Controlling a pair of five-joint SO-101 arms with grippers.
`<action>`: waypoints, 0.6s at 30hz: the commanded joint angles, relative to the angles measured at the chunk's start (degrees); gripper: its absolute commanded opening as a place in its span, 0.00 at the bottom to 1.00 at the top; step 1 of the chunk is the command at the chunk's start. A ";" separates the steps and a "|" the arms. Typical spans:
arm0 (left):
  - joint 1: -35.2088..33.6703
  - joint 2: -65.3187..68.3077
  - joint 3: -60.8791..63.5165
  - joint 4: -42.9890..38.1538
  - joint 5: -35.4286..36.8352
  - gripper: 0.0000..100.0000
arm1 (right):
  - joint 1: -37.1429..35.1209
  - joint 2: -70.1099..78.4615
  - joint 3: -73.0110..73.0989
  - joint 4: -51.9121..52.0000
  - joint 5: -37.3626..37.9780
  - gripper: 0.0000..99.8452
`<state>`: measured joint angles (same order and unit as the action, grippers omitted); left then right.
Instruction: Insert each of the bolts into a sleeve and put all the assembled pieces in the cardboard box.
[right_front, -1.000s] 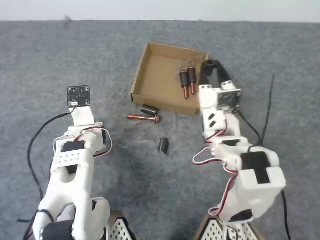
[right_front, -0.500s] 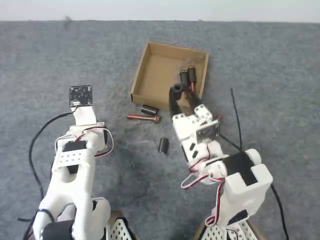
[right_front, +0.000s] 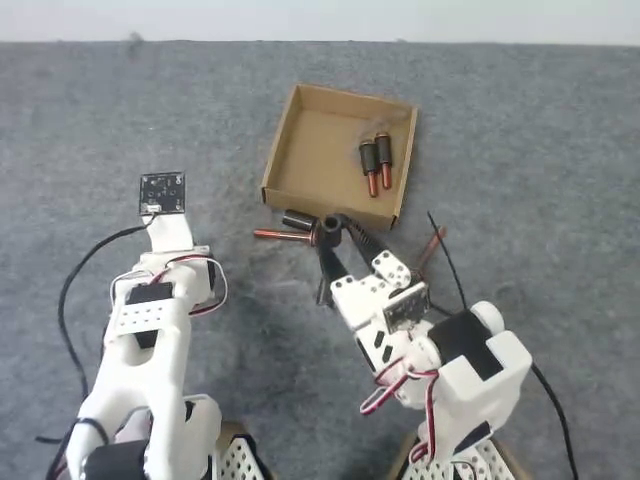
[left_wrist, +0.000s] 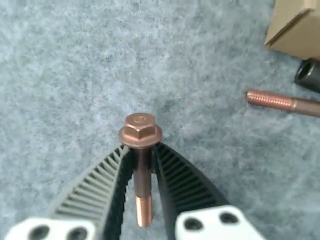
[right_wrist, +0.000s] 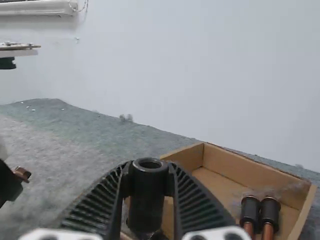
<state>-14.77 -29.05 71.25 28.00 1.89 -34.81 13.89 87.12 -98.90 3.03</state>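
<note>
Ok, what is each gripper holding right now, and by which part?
The left gripper holds a bolt by its shank, just below the head. The right gripper holds a black sleeve across its sides, near the open end.

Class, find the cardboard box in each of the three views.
High view: cardboard box at upper centre, two assembled pieces inside.
Left wrist view: its corner, beside a loose sleeve.
Right wrist view: box behind the held sleeve.
Shared landmark: the grey mat.
</note>
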 joint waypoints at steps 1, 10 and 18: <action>0.35 -2.64 -0.57 -1.58 -0.79 0.02 | -2.59 -1.01 2.29 -1.89 0.44 0.01; 0.35 -2.64 -0.57 -1.58 -0.79 0.02 | -5.49 -6.02 8.18 -1.89 0.35 0.01; 0.53 -2.81 -0.84 -1.67 -0.62 0.02 | -4.88 -8.75 8.70 0.92 0.35 0.01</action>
<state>-14.68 -29.05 71.25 28.00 1.89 -39.91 7.91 94.15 -98.64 3.03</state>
